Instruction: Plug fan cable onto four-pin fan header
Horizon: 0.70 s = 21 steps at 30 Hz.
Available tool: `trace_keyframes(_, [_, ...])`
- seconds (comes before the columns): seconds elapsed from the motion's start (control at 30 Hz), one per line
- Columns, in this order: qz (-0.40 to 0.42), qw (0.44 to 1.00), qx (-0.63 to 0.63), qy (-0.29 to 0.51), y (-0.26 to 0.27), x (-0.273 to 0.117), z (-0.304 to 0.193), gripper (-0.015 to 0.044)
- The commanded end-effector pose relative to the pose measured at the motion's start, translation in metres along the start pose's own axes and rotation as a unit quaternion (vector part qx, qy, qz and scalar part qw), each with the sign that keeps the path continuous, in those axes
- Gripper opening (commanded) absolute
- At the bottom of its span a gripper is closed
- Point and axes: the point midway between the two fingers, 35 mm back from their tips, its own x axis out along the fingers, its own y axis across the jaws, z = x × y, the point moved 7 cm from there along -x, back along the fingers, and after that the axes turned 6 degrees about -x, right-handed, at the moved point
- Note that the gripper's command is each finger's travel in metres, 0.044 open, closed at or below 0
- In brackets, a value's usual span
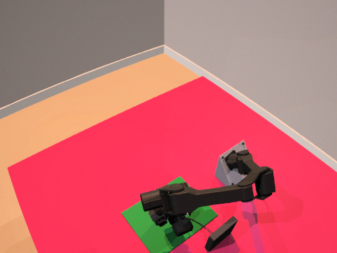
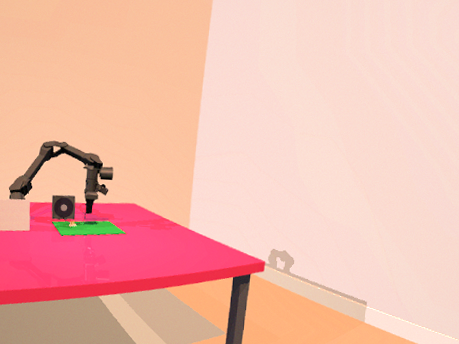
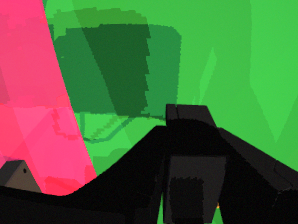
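Note:
My gripper (image 1: 182,226) (image 2: 89,211) (image 3: 189,137) points down, shut on the fan cable's dark plug (image 3: 190,114), above the green board (image 1: 135,216) (image 2: 104,229) (image 3: 225,60). The top and exterior views do not show the plug clearly. A small gap shows between fingertips and board in the exterior view. The pale four-pin header (image 1: 187,214) (image 2: 72,224) stands on the board, partly hidden by the arm in the top view, and to the left of the fingertips in the exterior view. The thin black cable (image 1: 199,223) runs towards the dark square fan (image 1: 221,234) (image 2: 63,207), which stands upright beside the board.
A pale grey wedge-shaped block (image 1: 223,172) (image 2: 11,215) stands near the arm's base. The red table (image 1: 101,162) (image 2: 175,262) carries everything. The arm reaches over the board between the block and the fan in the top view.

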Motion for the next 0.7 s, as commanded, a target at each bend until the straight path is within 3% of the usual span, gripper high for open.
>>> trace_keyframes(0.0, [-0.002, 0.998, -0.067, -0.004, -0.006, -0.002, -0.016, 0.0])
trace_keyframes(0.5, [-0.001, 0.948, -0.317, -0.002, -0.026, 0.007, -0.082, 0.0])
trace_keyframes(0.67, [0.0, 0.94, -0.341, -0.002, -0.028, 0.009, -0.089, 0.0])
